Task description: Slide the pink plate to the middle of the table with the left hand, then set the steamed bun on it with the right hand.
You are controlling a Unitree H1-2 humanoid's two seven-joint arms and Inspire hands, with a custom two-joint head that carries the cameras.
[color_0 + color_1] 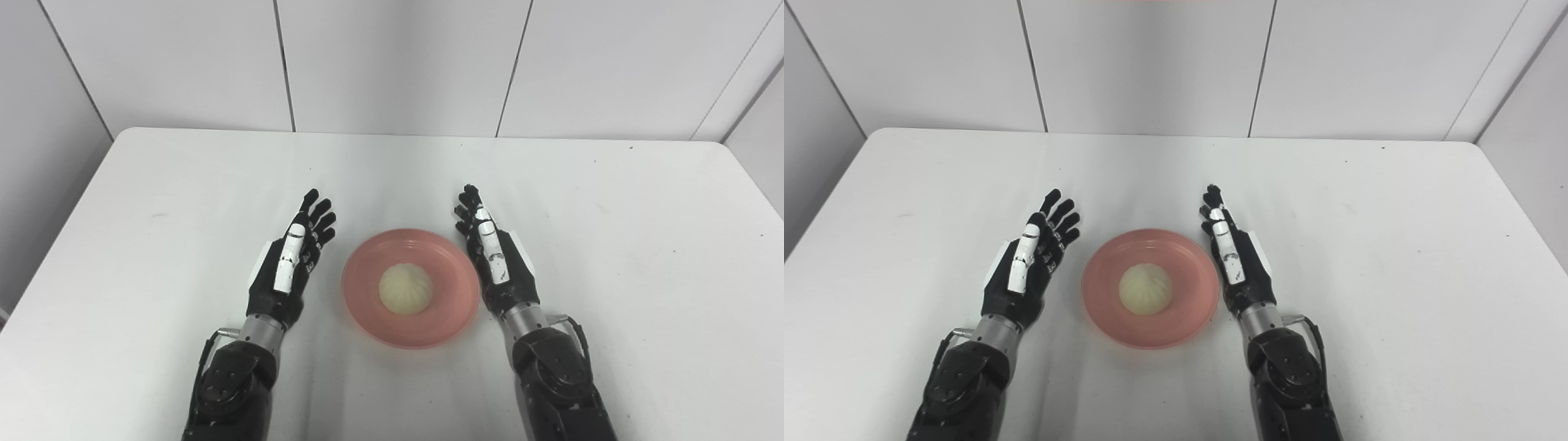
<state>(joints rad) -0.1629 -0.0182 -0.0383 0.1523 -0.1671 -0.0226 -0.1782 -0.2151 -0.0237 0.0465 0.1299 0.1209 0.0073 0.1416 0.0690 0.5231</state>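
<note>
Pink plate (369, 306): a round, shallow dish with a raised rim, lying flat on the table near its middle and roughly midway across its width. This is the landmark for everything below.

Steamed bun (405, 288): pale cream, round, with fine pleats running to a small twist on top. It sits on the pink plate, at the centre of the dish, touching no hand.

Left hand (293, 260): just to the left of the pink plate, apart from its rim with a narrow strip of bare table between. The fingers are stretched out straight and slightly spread, pointing away from the robot toward the far wall. It holds nothing. The palm faces inward toward the plate.

Right hand (493, 251): just to the right of the pink plate, its lower palm very near the rim; whether it touches cannot be told. The fingers are straight and held close together, pointing toward the far wall. It holds nothing.

Forearms: both come up from the bottom edge, one on each side of the pink plate, black with a silver wrist collar.

Table (612, 202): white and matte, with rounded far corners and a few small dark specks beyond the plate.

Wall (398, 61): white panels with thin dark seams, standing behind the table, far from the plate.
</note>
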